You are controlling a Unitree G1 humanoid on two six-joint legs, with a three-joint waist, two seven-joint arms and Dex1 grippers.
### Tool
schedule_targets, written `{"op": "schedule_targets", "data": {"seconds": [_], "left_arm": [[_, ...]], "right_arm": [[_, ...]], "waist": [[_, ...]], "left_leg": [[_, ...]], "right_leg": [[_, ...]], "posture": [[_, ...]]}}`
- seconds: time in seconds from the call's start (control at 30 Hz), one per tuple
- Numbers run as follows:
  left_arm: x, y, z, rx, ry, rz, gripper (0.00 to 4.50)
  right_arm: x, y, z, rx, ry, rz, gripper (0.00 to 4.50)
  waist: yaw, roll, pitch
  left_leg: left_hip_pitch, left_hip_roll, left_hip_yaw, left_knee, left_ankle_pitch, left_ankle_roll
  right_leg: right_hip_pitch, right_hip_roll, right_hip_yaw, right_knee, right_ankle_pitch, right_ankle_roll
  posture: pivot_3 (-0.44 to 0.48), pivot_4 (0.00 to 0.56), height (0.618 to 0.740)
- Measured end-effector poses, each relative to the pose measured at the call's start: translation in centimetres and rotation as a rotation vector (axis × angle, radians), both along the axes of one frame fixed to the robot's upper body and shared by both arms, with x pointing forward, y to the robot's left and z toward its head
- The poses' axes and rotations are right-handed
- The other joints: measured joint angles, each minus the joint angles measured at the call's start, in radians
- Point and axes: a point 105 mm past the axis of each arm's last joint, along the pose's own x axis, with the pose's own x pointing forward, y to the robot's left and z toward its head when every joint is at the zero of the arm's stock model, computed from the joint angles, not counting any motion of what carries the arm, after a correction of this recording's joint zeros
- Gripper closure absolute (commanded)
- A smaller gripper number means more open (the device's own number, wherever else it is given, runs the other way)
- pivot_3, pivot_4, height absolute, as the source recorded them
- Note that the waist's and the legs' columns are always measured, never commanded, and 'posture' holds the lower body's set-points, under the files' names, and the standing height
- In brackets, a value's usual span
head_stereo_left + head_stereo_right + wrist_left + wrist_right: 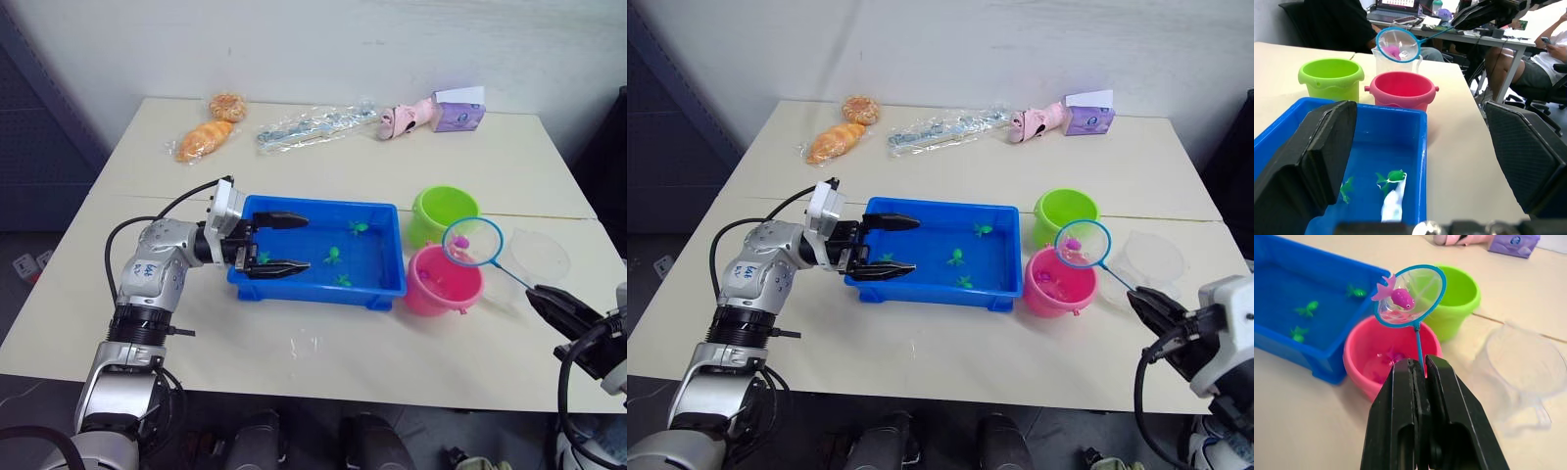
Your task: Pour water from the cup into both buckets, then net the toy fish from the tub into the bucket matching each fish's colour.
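Along the far edge of the table (pixel 323 352): two wrapped pastries (pixel 208 129), a clear crinkled packet (pixel 315 126), a pink toy (pixel 408 117) and a small purple box (pixel 458 114), all well apart from the working area. Near the middle, the blue tub (pixel 321 291), holding green fish (pixel 334 257) scattered toward its right half. Just beside its right end, the pink bucket (pixel 443 282), with the green bucket (pixel 444 211) touching it on the far side. Right of both, the clear cup (pixel 539 258), upright, near the table's right edge. Left claw (pixel 284 243) spread wide, reaching in over the tub's left end, both fingers well above the tub; nothing between the fingers. Right claw (pixel 1418 377) pressed together, pinching the thin handle of the net (pixel 1410 294). Net hoop held tilted above the far rim of the pink bucket, between the two buckets, with a pink fish (pixel 1397 294) lying in the mesh. More pink showing at the bottom of the pink bucket. Open table in front of the tub and buckets, bare up to the near edge; wide clear strip also between the tub and the far clutter. In the left wrist view, seated people and desks beyond the table.
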Motion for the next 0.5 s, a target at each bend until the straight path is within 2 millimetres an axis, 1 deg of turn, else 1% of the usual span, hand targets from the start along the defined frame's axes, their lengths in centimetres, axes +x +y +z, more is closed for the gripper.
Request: {"op": "schedule_targets", "data": {"seconds": [0.03,0.07,0.13,0.17,0.23,0.4,0.47,0.5], "left_arm": [[0.0,-0.1,0.0,0.000,-0.002,-0.007,0.04],[0.0,-0.1,0.0,-0.001,-0.003,-0.007,0.04],[0.0,-0.2,0.0,-0.002,-0.006,-0.010,0.04],[0.0,-0.3,0.0,-0.002,-0.007,-0.011,0.04],[0.0,-0.3,-0.1,0.000,-0.007,-0.011,0.04],[0.0,-0.7,-0.1,-0.003,-0.010,-0.019,0.04],[-0.1,-0.8,-0.1,-0.001,-0.017,-0.023,0.04],[-0.2,-0.9,0.0,-0.002,-0.023,-0.026,0.04]], "right_arm": [[0.0,0.0,-0.3,-0.048,-0.004,0.000,4.50],[0.0,0.0,-0.3,-0.056,-0.003,0.003,4.50],[0.0,0.2,-0.8,-0.170,-0.020,0.022,4.50],[0.0,0.4,-1.1,-0.254,-0.036,0.036,4.50],[0.1,0.2,-1.4,-0.358,-0.068,0.042,4.50],[0.4,-0.5,-1.7,-0.682,-0.178,0.054,4.50],[0.4,-0.7,-1.6,-0.783,-0.221,0.060,4.50],[0.4,-0.7,-1.5,-0.867,-0.254,0.069,4.50]], "waist": [[0.001,0.000,0.000],[0.002,0.000,0.000],[0.004,0.000,0.000],[0.004,0.000,0.000],[0.004,0.000,0.000],[0.003,0.000,0.000],[0.004,0.000,0.000],[0.004,0.000,0.000]], "left_leg": [[0.000,0.000,0.000,0.000,0.000,0.000],[0.000,0.000,0.000,0.000,0.000,0.000],[0.000,0.000,0.000,0.000,0.000,0.000],[0.000,-0.001,0.000,0.000,0.000,0.000],[0.000,-0.001,0.000,0.001,0.000,0.000],[0.000,0.000,0.000,0.002,0.001,-0.001],[0.000,0.000,0.000,0.002,0.001,-0.002],[0.000,0.000,0.000,0.002,0.001,-0.002]], "right_leg": [[0.000,0.000,0.000,0.000,0.000,0.000],[0.000,0.000,0.000,0.000,0.000,0.000],[0.000,0.000,0.000,0.000,0.000,0.000],[0.000,0.000,0.000,0.000,0.000,0.000],[0.000,0.000,0.000,0.000,0.000,0.000],[0.000,0.000,0.000,0.001,0.000,0.000],[0.000,0.000,0.000,0.001,0.000,0.000],[0.000,0.000,0.000,0.001,0.000,0.000]], "posture": [[0.000,0.150,0.740],[0.000,0.150,0.740],[0.000,0.150,0.740],[0.000,0.150,0.740],[0.000,0.150,0.740],[0.000,0.150,0.740],[0.000,0.150,0.740],[0.000,0.150,0.740]]}}
